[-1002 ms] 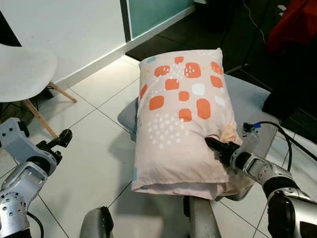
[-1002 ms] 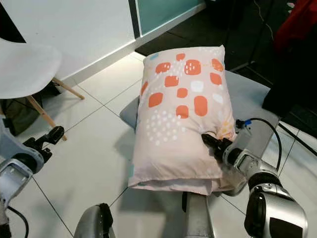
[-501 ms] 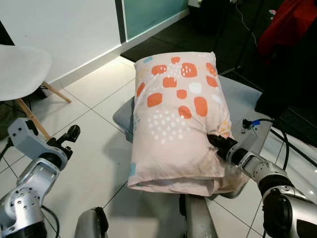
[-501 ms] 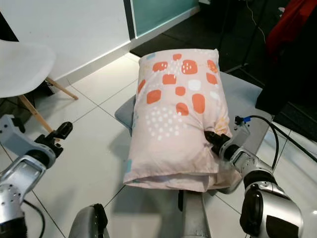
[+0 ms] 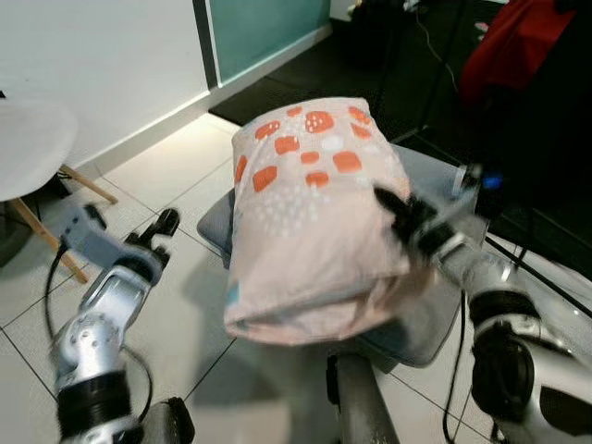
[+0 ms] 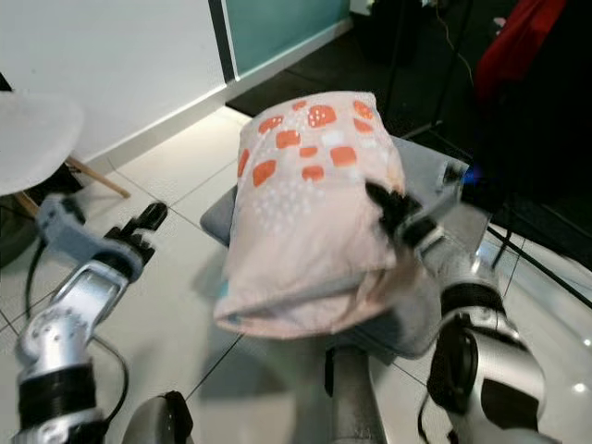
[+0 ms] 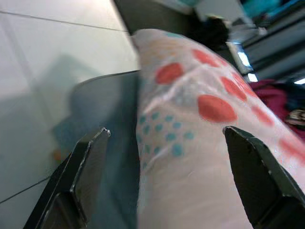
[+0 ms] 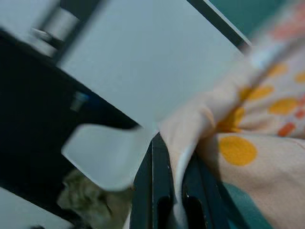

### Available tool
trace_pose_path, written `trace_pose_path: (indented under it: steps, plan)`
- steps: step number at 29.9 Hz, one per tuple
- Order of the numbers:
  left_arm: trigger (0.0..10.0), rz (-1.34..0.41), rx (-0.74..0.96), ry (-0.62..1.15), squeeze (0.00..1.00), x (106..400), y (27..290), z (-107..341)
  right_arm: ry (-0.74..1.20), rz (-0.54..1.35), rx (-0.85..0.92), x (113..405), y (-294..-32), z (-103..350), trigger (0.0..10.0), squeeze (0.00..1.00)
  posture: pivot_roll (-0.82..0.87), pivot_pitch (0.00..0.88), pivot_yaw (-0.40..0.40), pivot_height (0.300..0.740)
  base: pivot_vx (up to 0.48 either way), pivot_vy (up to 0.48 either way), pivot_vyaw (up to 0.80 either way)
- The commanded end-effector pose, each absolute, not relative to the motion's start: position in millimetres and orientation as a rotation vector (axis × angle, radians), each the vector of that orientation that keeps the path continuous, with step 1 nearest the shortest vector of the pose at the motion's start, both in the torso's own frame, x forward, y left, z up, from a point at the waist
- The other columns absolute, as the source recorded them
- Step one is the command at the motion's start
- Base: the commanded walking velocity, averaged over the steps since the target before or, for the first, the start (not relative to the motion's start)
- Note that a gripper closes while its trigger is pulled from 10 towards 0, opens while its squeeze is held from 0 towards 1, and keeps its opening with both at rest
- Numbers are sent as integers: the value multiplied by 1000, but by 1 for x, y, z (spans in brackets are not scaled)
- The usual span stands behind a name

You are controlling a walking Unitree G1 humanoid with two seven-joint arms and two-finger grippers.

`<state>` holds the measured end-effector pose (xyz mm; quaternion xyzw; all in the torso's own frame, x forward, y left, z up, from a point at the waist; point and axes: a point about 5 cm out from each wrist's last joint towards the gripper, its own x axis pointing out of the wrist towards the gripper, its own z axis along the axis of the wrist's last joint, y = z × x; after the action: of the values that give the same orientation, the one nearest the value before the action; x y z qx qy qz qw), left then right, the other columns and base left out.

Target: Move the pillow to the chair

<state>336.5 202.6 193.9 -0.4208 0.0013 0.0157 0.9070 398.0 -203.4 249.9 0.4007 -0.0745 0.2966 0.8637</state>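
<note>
**A:** What do you have in the head views?

**B:** I see the pillow point(image 5: 310, 213), pale pink with orange patches, lying on a grey cushion point(image 5: 435, 310) above the tiled floor point(image 5: 185, 176). My right gripper point(image 5: 393, 208) sits at the pillow's right side with its black fingers pinched into the fabric. My left gripper point(image 5: 165, 225) hangs over the tiles just beside the pillow's left edge, apart from it. The white chair point(image 6: 32, 139) stands off to the left, well apart from the pillow. The picture is a bit blurred.

**A:** And the left wrist camera?

**B:** There my two left fingers point(image 7: 81, 176) are spread wide, nothing between them. The pillow's end point(image 7: 200, 143) lies straight ahead, with teal dots and orange patches, resting on the grey cushion point(image 7: 112, 124).

**A:** Right wrist?

**B:** It's blurred, but I can make out my right fingers point(image 8: 155, 183) closed tight on a fold of the pillow cloth point(image 8: 183, 138), with the orange-dotted fabric running off beside them. The white chair seat point(image 8: 102, 152) shows behind, against a white wall point(image 8: 143, 57).
</note>
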Motion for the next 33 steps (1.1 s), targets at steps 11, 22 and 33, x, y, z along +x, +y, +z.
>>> trace_pose_path:
  steps: [11,22,33]
  plan:
    - [10000,13,-901,-8,0,346,193,191,-388,646,784,391,-228,310,0,0,-212,0,11,450,0,0,0]
    - [10000,-4,-905,-41,0,351,190,194,-148,507,656,392,-209,244,0,0,-174,0,4,450,0,0,0]
    - [10000,1,-850,1,0,341,187,179,-115,501,702,386,-190,216,0,0,-119,0,17,464,0,0,-76]
